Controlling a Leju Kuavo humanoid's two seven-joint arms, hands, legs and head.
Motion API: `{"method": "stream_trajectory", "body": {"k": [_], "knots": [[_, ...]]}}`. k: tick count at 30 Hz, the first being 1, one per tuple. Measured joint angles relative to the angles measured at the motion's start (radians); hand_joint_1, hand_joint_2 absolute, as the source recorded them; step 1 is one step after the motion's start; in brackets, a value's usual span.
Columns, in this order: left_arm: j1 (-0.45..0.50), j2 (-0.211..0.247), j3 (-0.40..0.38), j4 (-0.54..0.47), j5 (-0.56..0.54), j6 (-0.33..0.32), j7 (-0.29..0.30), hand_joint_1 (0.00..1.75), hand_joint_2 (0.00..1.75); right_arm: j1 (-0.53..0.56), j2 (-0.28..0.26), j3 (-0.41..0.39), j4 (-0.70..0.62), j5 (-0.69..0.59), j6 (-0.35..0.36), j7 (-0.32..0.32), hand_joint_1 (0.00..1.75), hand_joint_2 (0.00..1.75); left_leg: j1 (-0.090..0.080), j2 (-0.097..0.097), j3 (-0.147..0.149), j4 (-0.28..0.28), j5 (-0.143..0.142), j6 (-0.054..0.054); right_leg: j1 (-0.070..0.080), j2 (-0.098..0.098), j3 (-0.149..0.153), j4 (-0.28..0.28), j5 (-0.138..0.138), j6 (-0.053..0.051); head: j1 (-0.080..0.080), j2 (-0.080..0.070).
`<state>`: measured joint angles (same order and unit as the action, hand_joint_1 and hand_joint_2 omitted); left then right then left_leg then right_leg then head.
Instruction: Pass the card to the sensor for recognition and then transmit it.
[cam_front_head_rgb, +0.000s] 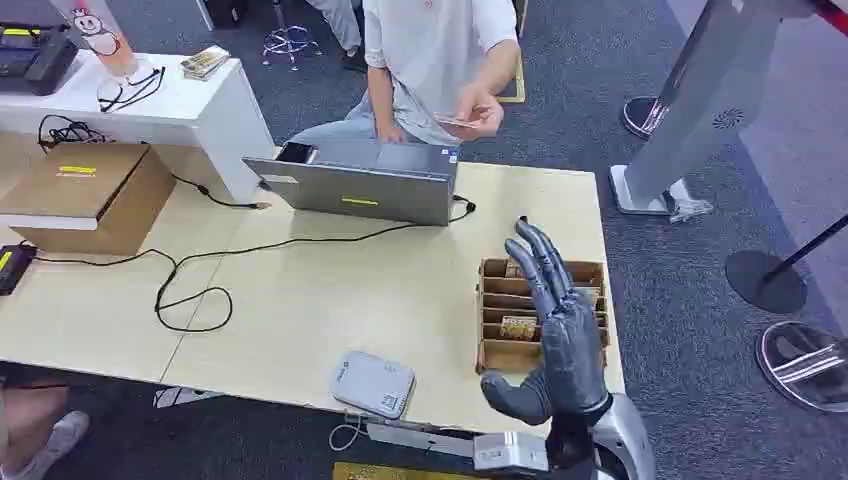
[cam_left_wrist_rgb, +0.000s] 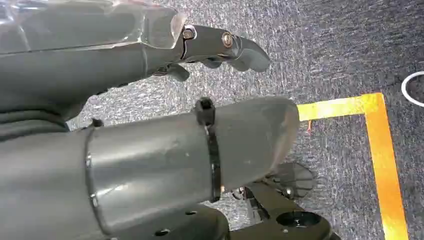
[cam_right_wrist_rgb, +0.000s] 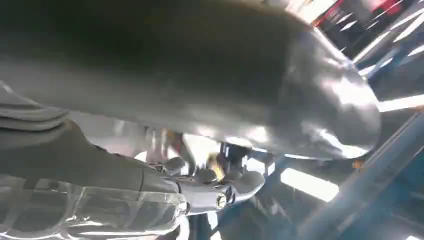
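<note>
Card (cam_front_head_rgb: 458, 121): pinched in a person's hand (cam_front_head_rgb: 480, 108) at 12 o'clock, beyond the far edge of the surface (cam_front_head_rgb: 300, 300); well apart from the robot
Right hand (cam_front_head_rgb: 552, 320): raised over the cardboard organizer (cam_front_head_rgb: 497, 300) at 4 o'clock, fingers straight and apart, holding nothing
Left hand (cam_left_wrist_rgb: 150, 100): hanging over grey carpet (cam_left_wrist_rgb: 340, 45) beside yellow floor tape (cam_left_wrist_rgb: 382, 150); fingers open, nearly straight, nothing in them
Sensor (cam_front_head_rgb: 373, 383): grey pad at 6 o'clock on the near edge
Laptop (cam_front_head_rgb: 355, 185): at 12 o'clock, between person and robot; black cable (cam_front_head_rgb: 190, 275) loops at 9 o'clock; cardboard box (cam_front_head_rgb: 90, 195) at 10 o'clock
</note>
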<state>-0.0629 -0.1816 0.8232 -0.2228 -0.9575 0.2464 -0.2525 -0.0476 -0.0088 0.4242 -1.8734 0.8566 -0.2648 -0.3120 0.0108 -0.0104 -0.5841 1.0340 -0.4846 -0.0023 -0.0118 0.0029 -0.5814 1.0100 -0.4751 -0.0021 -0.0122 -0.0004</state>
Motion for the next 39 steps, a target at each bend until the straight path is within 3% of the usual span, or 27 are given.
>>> {"method": "stream_trajectory", "body": {"k": [4,10,17,31,32,39], "knots": [[-0.005,0.000,0.000,0.000,-0.003,-0.002,0.004,0.00,0.00,-0.082,-0.002,0.016,0.049,0.147,-0.044,0.062,0.00,0.00,0.000,0.000,0.000,0.000,0.000,0.000,0.000,0.000,0.000,0.000,0.000,0.000,0.000,0.000],[-0.007,0.000,0.000,0.000,-0.007,-0.002,0.009,0.00,0.00,-0.136,-0.004,0.029,0.088,0.178,-0.053,0.080,0.00,0.00,0.000,0.000,0.000,0.000,0.000,0.000,0.000,-0.001,0.000,0.000,0.000,0.000,0.000,0.000],[-0.010,0.000,0.000,0.000,-0.011,0.007,0.014,0.00,0.00,-0.227,-0.005,0.049,0.166,0.373,-0.085,0.179,0.00,0.00,0.000,0.000,0.000,0.000,0.000,0.000,0.000,0.000,0.000,0.000,0.000,0.000,0.000,0.000],[-0.010,-0.007,0.000,0.000,-0.003,0.031,0.011,0.00,0.00,-0.431,0.007,0.048,0.430,0.436,-0.100,0.240,0.00,0.00,0.000,0.000,0.000,0.000,0.001,0.000,0.000,0.000,0.000,0.000,0.001,0.000,0.000,0.000],[-0.010,-0.007,0.000,0.000,-0.002,0.032,0.011,0.00,0.00,-0.441,0.010,0.048,0.446,0.436,-0.100,0.242,0.00,1.75,0.000,0.000,0.000,0.000,0.001,0.000,0.000,0.000,0.000,0.000,0.001,0.000,0.000,0.000],[-0.010,-0.007,0.000,0.000,0.003,0.035,0.008,0.00,0.00,-0.501,0.024,0.048,0.547,0.440,-0.100,0.260,0.00,1.75,0.000,0.000,0.000,0.000,0.001,0.000,0.000,0.000,0.000,0.000,0.001,0.000,0.000,0.000]]}}
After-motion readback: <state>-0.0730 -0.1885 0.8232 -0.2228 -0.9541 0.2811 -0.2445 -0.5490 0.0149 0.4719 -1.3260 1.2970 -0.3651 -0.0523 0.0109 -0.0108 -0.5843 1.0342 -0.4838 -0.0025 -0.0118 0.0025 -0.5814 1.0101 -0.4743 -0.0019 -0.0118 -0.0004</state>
